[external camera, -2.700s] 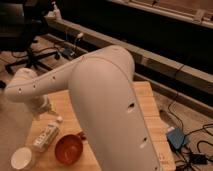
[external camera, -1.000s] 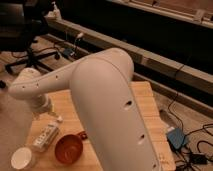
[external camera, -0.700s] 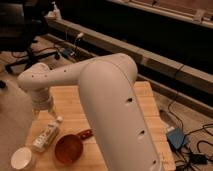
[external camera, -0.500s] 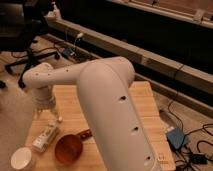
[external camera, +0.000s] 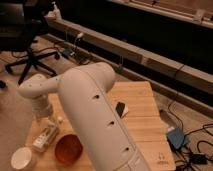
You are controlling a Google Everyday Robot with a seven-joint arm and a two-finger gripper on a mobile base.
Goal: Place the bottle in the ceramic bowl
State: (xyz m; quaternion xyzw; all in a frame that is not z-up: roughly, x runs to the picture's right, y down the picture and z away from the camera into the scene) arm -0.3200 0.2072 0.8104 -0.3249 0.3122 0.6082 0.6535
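Observation:
The bottle (external camera: pixel 45 137) is small and white with a pale label. It lies on its side near the front left of the wooden table (external camera: pixel 142 120). The ceramic bowl (external camera: pixel 68 148), reddish-brown and glossy, sits just right of the bottle, with its right side hidden behind my arm. My gripper (external camera: pixel 51 121) hangs from the white wrist directly above the upper end of the bottle, close to it. The bulky white arm (external camera: pixel 97 115) crosses the foreground and hides much of the table's middle.
A white round cup (external camera: pixel 22 158) stands at the table's front left corner. A black block (external camera: pixel 120 107) lies mid-table behind the arm. A blue box (external camera: pixel 176 137) and cables lie on the floor to the right. An office chair (external camera: pixel 30 55) stands back left.
My wrist has moved almost straight down, and is now over the bottle. The bottle, bowl and cup have not moved.

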